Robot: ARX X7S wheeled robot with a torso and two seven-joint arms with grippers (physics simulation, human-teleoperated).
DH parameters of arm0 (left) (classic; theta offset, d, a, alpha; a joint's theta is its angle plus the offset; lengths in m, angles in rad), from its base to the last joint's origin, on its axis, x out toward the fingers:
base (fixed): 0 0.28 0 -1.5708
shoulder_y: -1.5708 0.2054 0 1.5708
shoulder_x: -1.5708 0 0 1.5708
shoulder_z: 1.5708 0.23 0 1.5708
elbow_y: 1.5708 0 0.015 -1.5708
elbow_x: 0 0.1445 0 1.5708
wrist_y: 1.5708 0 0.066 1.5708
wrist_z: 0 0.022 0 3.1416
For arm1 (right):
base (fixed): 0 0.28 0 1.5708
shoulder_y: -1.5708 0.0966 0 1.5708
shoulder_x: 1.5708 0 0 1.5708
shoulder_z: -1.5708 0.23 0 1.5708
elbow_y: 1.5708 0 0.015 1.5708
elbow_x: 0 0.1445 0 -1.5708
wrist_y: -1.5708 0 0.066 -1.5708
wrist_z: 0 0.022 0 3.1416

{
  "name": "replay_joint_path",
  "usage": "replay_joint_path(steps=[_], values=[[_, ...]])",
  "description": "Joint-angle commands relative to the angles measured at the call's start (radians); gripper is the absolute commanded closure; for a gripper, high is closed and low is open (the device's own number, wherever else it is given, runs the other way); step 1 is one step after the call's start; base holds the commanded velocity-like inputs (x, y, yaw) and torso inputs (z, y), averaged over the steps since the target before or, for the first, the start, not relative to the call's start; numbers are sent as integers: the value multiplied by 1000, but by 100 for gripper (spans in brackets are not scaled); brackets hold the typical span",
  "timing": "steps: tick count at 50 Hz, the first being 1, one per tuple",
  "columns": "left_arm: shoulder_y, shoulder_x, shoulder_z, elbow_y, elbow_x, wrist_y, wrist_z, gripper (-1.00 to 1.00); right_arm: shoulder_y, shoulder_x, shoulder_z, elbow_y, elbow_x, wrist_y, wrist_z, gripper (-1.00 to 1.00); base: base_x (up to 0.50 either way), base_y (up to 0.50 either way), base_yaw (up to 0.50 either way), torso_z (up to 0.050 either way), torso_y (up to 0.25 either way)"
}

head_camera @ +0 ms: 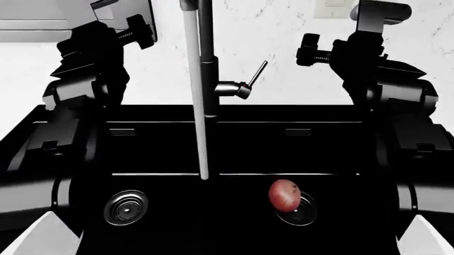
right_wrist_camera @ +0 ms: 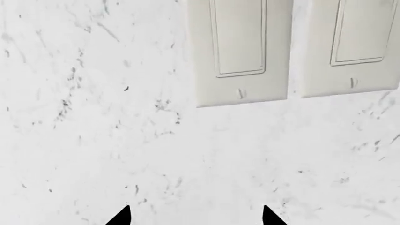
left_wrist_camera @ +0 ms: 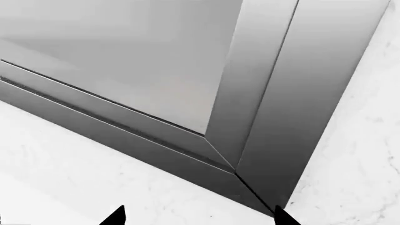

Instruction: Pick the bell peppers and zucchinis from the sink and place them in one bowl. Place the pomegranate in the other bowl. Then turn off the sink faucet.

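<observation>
Left gripper (left_wrist_camera: 198, 216) and right gripper (right_wrist_camera: 196, 215) were both spread wide, empty, facing the marble wall (right_wrist_camera: 93, 140). Pomegranate (head_camera: 284, 195) sat in the sink (head_camera: 234, 154) on the right drain; water streamed from the sink faucet (head_camera: 206, 58).

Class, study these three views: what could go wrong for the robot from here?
1. The pomegranate rests by the right drain of the glossy sink; being round, it may roll when nudged.
2. The running water stream falls near it and may shift it.
3. The faucet and its lever stand between both raised arms; reaching down may knock them.
</observation>
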Motion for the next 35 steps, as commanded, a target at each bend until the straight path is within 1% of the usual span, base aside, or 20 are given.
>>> replay_joint_path(steps=[1,4,9,15,20,26,31,35], values=[[4,-4,-76,-8,80,-50,29,-100,-3,-9,60,8,-70,-60,-37,-100,500,0,0,0,12],[4,-7,-100,-8,78,-58,50,-100,-4,-10,54,7,-84,-63,-41,-100,500,0,0,0,0],[9,-9,-110,-7,97,-27,79,-100,-8,-11,55,4,-91,-58,-53,-100,479,0,0,0,0],[17,-8,-113,-7,114,-15,96,-100,-12,-9,50,-11,-94,-2,-71,-100,31,0,0,0,0],[17,-8,-116,-7,124,-16,103,-100,-64,-2,49,-159,-87,97,-74,-100,0,0,0,0,0],[17,-18,-101,-7,141,-9,123,-100,-128,13,26,-393,-82,292,-99,-100,0,0,0,0,0],[7,-28,-90,-7,148,-4,142,-100,-180,37,-1,-689,-67,553,-123,-100,0,0,0,0,0],[6,-30,-86,-7,151,-2,136,-100,-195,54,-13,-856,-57,696,-125,-100,0,0,0,0,-205]])
